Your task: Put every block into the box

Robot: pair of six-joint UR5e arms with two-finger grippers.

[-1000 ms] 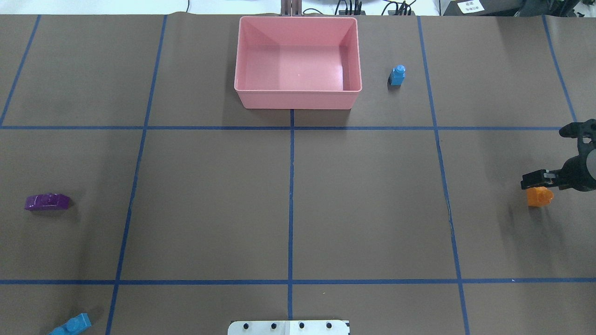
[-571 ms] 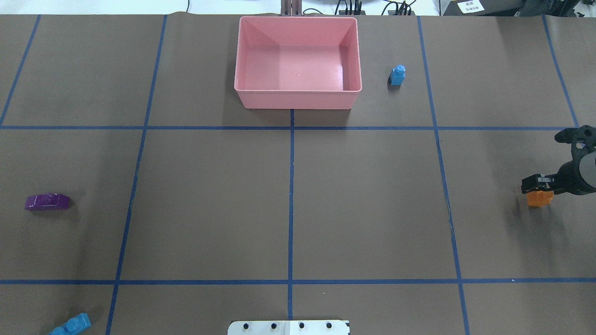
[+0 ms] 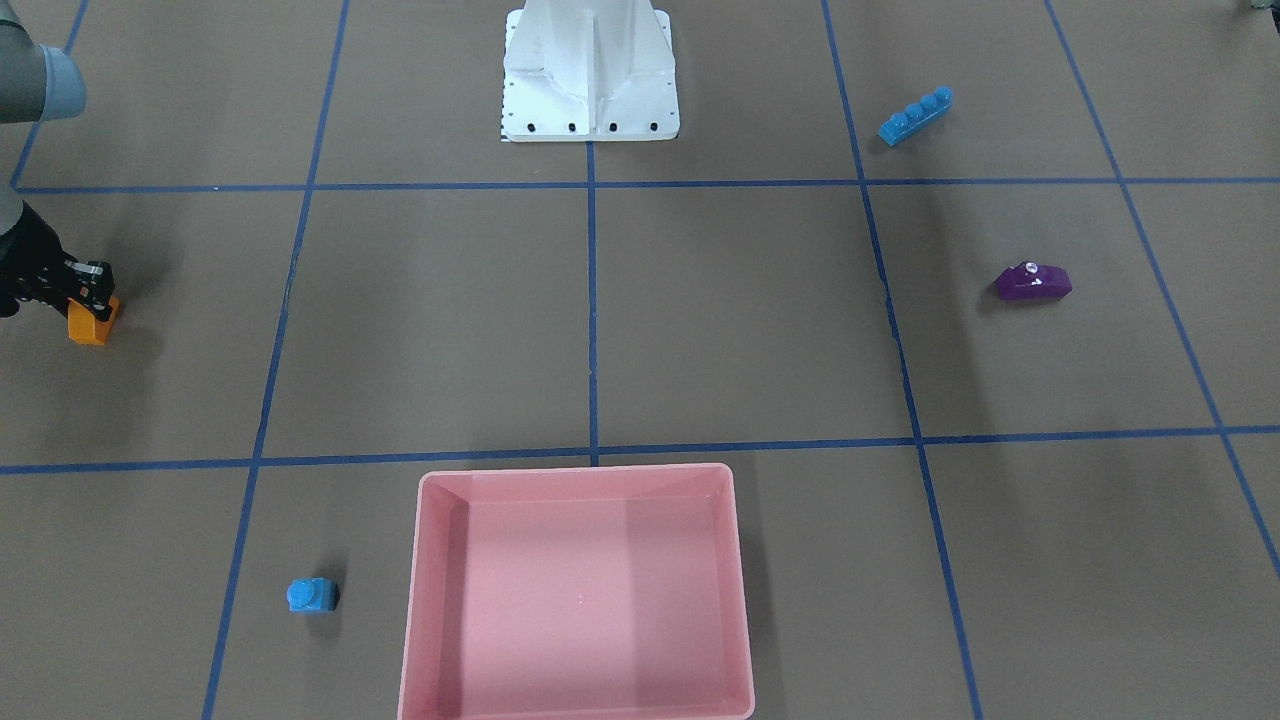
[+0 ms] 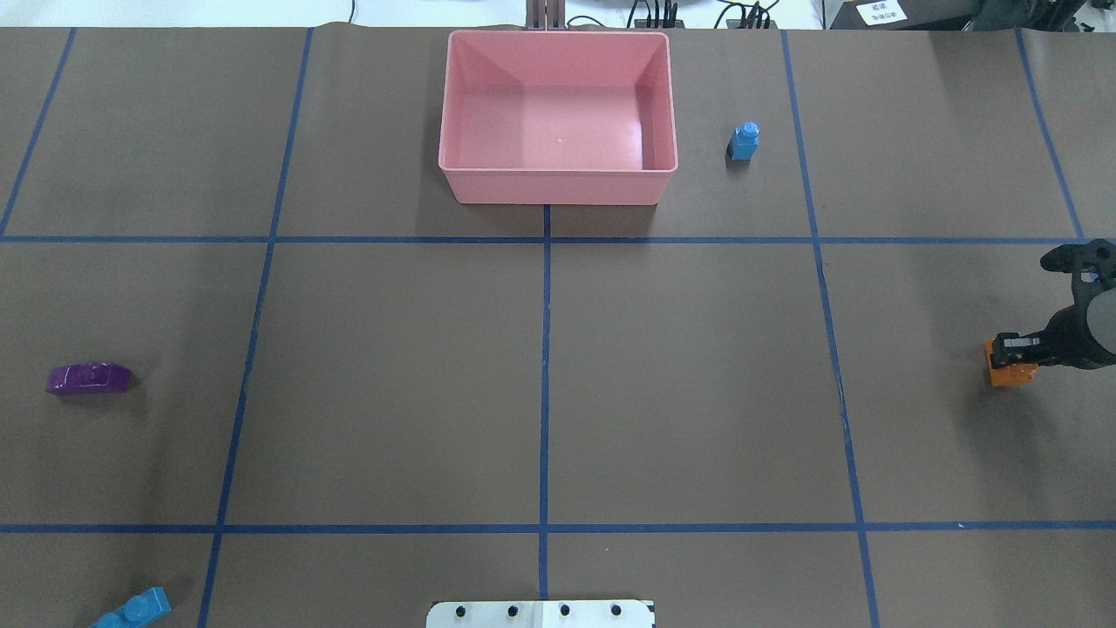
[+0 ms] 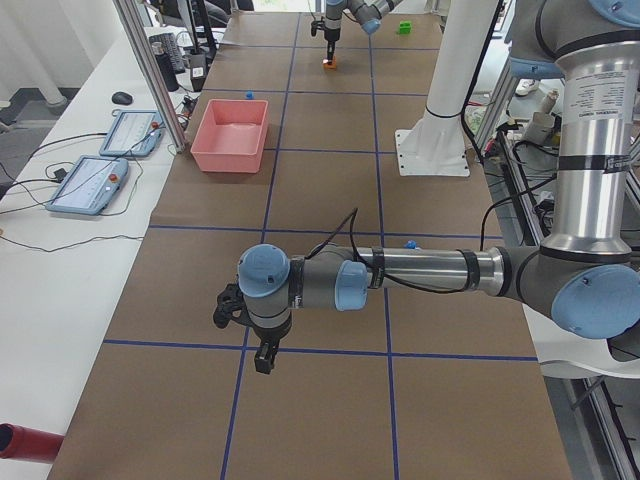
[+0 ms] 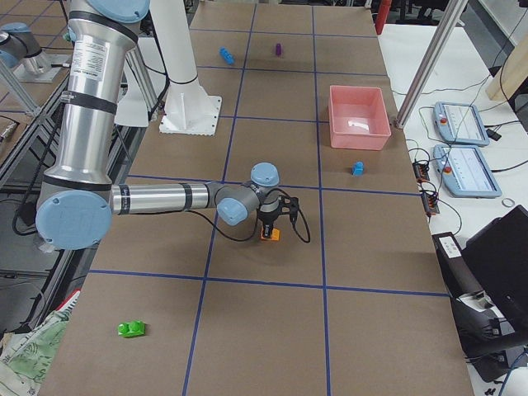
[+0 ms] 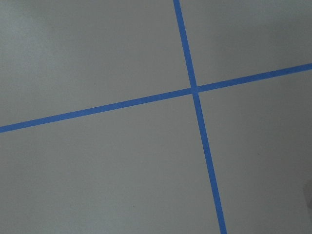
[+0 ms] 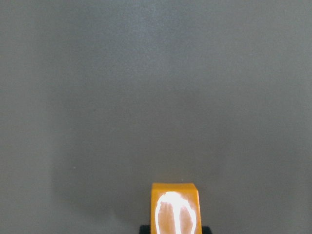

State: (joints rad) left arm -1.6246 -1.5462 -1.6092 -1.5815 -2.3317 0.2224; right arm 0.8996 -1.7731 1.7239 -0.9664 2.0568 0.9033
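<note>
The left gripper [image 5: 262, 358] hangs over the brown paper [image 5: 330, 420]; from the side view I cannot tell how its jaws stand. At left lie a glossy purple brick [image 4: 89, 378] with sloped ends and a long blue brick [image 4: 132, 610], studded. The smooth pink box [image 4: 558, 185], round-cornered, has no brick in it yet; a small blue brick [image 4: 744, 141] stands just beside it. Far right, the right gripper [image 4: 1016, 349] sets its fingertips flush against the hard orange brick [image 4: 1011, 375], seemingly clamped: first grasp, so next a straight lift, then a long carry boxward

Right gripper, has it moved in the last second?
Yes. The right gripper shifted toward the robot, away from the tape line, over the orange block.
</note>
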